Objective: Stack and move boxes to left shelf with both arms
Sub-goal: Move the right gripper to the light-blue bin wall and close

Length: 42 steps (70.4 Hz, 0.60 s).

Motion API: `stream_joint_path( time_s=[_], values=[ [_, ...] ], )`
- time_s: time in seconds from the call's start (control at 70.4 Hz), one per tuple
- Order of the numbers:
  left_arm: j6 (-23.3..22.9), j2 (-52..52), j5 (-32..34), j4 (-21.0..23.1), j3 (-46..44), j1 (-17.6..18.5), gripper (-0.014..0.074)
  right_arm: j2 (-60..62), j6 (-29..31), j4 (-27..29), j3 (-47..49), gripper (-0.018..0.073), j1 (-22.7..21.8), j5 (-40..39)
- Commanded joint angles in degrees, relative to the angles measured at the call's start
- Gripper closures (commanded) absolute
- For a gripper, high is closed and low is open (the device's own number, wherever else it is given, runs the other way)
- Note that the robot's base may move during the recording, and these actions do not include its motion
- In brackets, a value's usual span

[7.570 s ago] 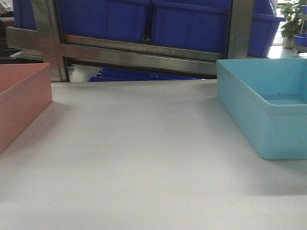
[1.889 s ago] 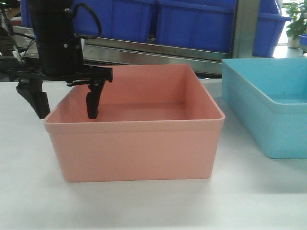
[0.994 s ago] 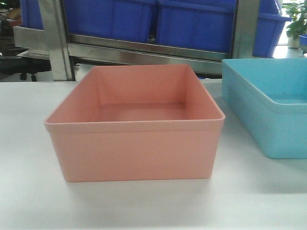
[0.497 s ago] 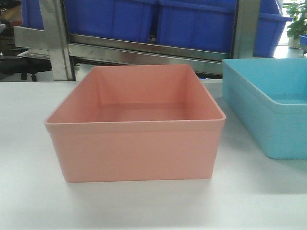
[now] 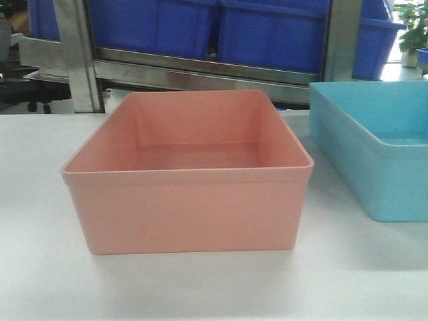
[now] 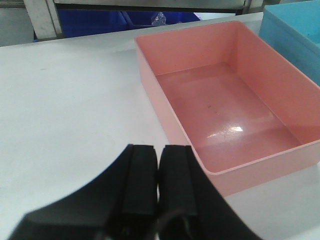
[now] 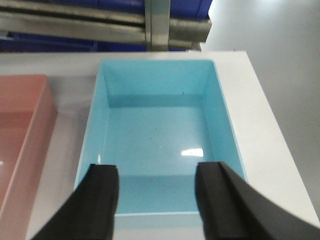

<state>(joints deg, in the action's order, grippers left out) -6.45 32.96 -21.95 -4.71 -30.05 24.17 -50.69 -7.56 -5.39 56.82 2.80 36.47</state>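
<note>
White tabletop fills my front view, with a steel rack behind it. The pink box sits centre and the blue box is just right of it, not touching. My left gripper is pinched closed on nothing. My right gripper hangs spread over the blue box.
</note>
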Motion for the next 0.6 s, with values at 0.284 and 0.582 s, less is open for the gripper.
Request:
stream_joint_path(
  time_s=[0.284, 0.582],
  values=[
    [0.0, -0.1, 4.3, -0.3, -1.7, -0.2, 0.0605, -24.0, 2.4, 0.0, 24.0, 0.0039, -5.7, 18.4],
    [0.0, -0.1, 4.1, -0.3, -1.7, -0.2, 0.0605, -36.8, 29.6, 18.8, 31.3, 0.0039, -22.9, 19.0]
  ],
)
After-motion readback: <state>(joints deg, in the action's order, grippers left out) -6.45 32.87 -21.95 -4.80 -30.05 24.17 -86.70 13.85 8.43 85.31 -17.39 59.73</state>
